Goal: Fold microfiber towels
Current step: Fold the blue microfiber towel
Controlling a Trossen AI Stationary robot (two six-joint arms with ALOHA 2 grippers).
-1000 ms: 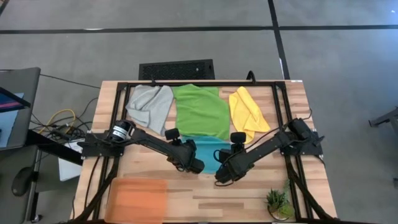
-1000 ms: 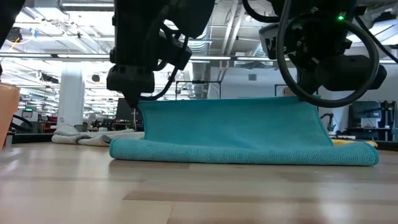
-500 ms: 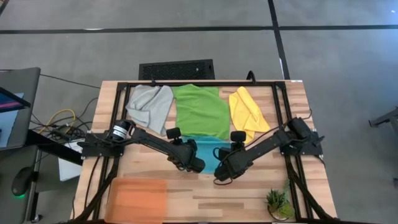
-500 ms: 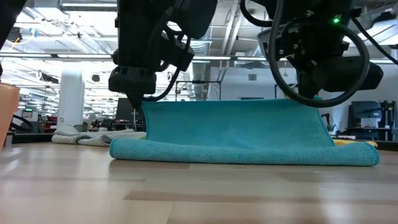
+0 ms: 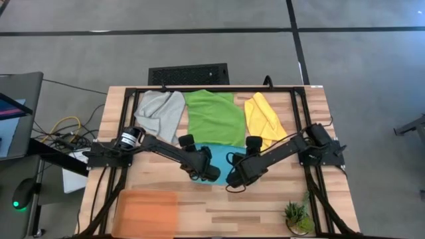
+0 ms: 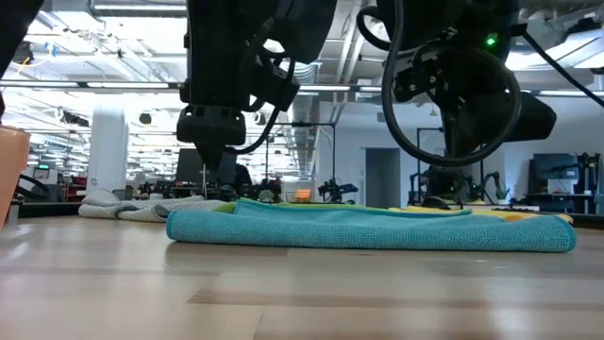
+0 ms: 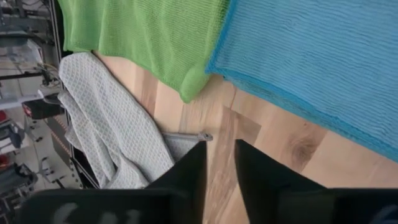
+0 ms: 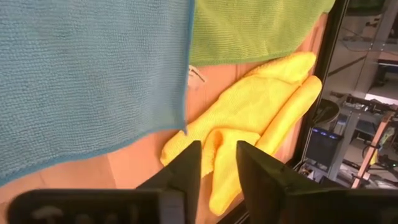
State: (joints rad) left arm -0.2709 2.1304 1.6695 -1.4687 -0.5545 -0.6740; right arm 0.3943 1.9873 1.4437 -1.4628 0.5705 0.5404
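Note:
The teal towel (image 6: 368,229) lies folded flat near the middle of the table, one layer on the other; from above a strip of it (image 5: 220,158) shows between my grippers. My left gripper (image 5: 211,174) hangs open over its left end (image 6: 209,161), touching nothing. My right gripper (image 5: 234,180) hangs open over its right part, holding nothing. The green towel (image 5: 214,118) lies spread behind it, with its near edge by the teal one (image 7: 186,87). The grey towel (image 5: 159,111) lies crumpled at the far left, the yellow towel (image 5: 264,121) at the far right.
An orange tray (image 5: 147,211) lies at the near left corner. A small potted plant (image 5: 297,216) stands at the near right. A black frame (image 5: 219,88) runs along the far edge and both sides of the table. Bare wood lies in front of the teal towel.
Both grippers have opened and let go of the teal towel's raised edge, staying at about the same height and place. The upper layer, which stood up like a wall, has fallen flat onto the lower layer. The fold at the near side stayed where it was.

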